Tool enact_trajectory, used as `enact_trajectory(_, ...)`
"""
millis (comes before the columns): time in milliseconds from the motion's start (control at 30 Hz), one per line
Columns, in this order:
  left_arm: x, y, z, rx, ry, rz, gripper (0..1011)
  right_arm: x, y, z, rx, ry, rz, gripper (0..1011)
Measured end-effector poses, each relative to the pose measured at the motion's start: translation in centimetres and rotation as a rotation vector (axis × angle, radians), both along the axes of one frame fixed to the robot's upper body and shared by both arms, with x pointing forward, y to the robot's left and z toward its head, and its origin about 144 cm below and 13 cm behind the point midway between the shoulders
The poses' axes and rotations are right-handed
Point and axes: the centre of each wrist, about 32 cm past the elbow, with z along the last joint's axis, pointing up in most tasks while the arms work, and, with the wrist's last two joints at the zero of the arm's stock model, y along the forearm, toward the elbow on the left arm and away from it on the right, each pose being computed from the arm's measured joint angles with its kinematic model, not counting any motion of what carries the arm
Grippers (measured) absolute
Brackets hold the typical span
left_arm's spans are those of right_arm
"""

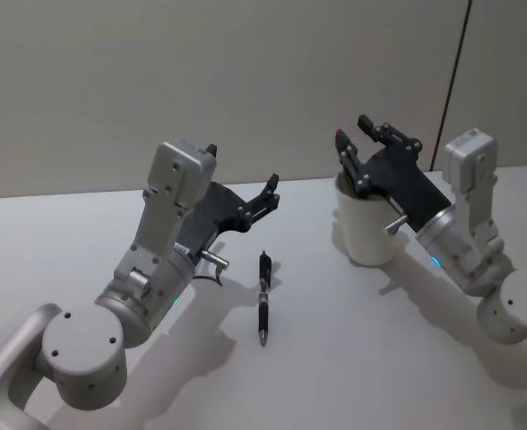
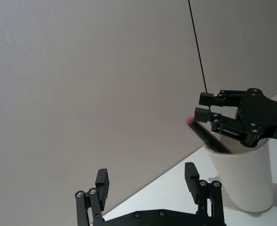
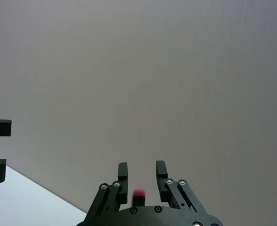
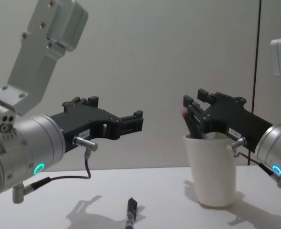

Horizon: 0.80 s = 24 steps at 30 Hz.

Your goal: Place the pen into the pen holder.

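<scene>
While black pen (image 1: 263, 300) lies flat, tapered white pen holder (image 1: 362, 237) upright

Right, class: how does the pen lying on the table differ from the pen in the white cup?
The table pen lies flat; the red-tipped pen leans in the pen holder. The table pen is fully visible; the red-tipped pen is partly hidden by the holder. The table pen lies apart from both arms; the red-tipped pen's end sits between the open fingers of the right end effector. Both are dark-bodied.

Two pens (image 1: 263, 300) (image 2: 209, 137), one pen holder (image 1: 364, 235), two pincers — left pincer (image 1: 269, 195), right pincer (image 1: 353, 133)
</scene>
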Motion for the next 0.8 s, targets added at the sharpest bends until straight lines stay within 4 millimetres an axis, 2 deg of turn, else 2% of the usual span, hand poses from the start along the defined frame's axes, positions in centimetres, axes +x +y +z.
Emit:
enact_trajectory(233, 0.0, 0.0, 0.0, 0.0, 0.0, 0.0, 1001, 0.0, 0.02, -0.08, -0.002, 0.003, 0.0, 567)
enact_trajectory(300, 0.0, 0.0, 0.0, 0.0, 0.0, 0.0, 1001, 0.01, 0.02, -0.09, -0.002, 0.003, 0.0, 600)
enact_trajectory(400, 0.0, 0.0, 0.0, 0.0, 0.0, 0.0, 1001, 0.01, 0.03, -0.11, -0.003, 0.003, 0.001, 727)
enact_trajectory(433, 0.0, 0.0, 0.0, 0.0, 0.0, 0.0, 1001, 0.01, 0.04, -0.11, -0.003, 0.003, 0.001, 727)
enact_trajectory(567, 0.0, 0.0, 0.0, 0.0, 0.0, 0.0, 1001, 0.01, 0.05, -0.11, -0.003, 0.004, 0.001, 871)
enact_trajectory(600, 0.0, 0.0, 0.0, 0.0, 0.0, 0.0, 1001, 0.01, 0.05, -0.12, -0.003, 0.005, 0.001, 871)
enact_trajectory(700, 0.0, 0.0, 0.0, 0.0, 0.0, 0.0, 1001, -0.01, 0.04, -0.07, 0.001, 0.009, 0.0, 973)
enact_trajectory(800, 0.0, 0.0, 0.0, 0.0, 0.0, 0.0, 1001, -0.19, -0.04, 0.13, 0.018, 0.026, -0.005, 1001)
